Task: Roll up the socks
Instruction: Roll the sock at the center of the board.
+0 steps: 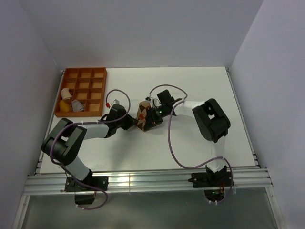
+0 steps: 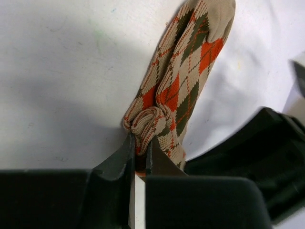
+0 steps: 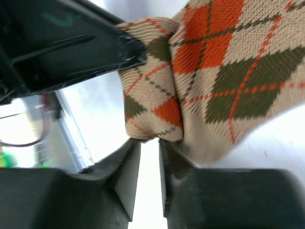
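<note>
- Wrist views give detail that is lost overhead. From above, the argyle sock (image 1: 142, 116) is only a small patch mid-table (image 1: 200, 86) between the left gripper (image 1: 133, 123) and right gripper (image 1: 151, 118), with an orange tray (image 1: 81, 70) at the far left.
- The left gripper's jaws are clamped on the sock's bunched, curled end. The right gripper's stand slightly parted beside a fold, holding nothing.
- From the left wrist, the sock runs lengthwise away from the fingers (image 2: 121, 157), with the plain tan end farthest, possibly the toe.
- It is tan knit with orange-red and dark olive diamonds and thin red crossing lines.

One argyle sock (image 1: 142, 116) at centre. Two grippers: left gripper (image 2: 139, 149), right gripper (image 3: 149, 149). One orange divided tray (image 1: 81, 70) at ten o'clock, small bundles (image 1: 72, 101) inside, number unclear. One tabletop (image 1: 200, 86).
</note>
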Controlling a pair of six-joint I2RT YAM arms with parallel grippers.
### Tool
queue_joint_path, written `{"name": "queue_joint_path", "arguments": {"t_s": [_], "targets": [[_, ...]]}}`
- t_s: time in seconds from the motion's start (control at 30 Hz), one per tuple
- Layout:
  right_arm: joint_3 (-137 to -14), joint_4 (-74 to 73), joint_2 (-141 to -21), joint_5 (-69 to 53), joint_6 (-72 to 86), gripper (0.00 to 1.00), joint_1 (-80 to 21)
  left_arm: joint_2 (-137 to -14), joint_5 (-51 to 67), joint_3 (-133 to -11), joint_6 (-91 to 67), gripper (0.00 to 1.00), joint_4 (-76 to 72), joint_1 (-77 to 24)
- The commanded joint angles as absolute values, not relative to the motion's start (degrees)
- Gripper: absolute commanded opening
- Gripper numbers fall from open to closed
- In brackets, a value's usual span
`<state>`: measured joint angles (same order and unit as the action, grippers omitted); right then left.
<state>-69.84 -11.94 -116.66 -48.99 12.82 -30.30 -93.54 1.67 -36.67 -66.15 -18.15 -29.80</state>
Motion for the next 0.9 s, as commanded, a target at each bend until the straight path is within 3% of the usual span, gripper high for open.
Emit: {"name": "queue_joint_path", "arguments": {"t_s": [0.0, 0.07, 0.2, 0.43, 0.87], "targets": [[-66.72, -7.13, -107.95, -40.09, 9.06, 0.32, -31.29, -95.36, 1.23, -39.81, -60.83, 0.0, -8.1, -30.5], [-64.0, -5.46, -103.2, -36.93, 8.18, 0.45, -32.08, -96.5, 1.32, -42.7, -58.2, 0.0, -5.64, -30.5], [-58.98, -0.19, -96.43, -26.41, 4.41, 0.59, -34.27, -96.95, 1.76, -45.43, -55.2, 0.0, -2.03, -30.5], [-52.65, 8.08, -92.02, -5.75, -3.24, 0.64, -43.5, -96.77, 2.37, -49.65, -51.59, 0.0, 2.98, -30.5], [-52.12, 13.89, -97.2, 9.57, -10.72, 0.66, -54.22, -98.61, 4.75, -53.78, -49.31, 0.0, 6.41, -30.5]]}}
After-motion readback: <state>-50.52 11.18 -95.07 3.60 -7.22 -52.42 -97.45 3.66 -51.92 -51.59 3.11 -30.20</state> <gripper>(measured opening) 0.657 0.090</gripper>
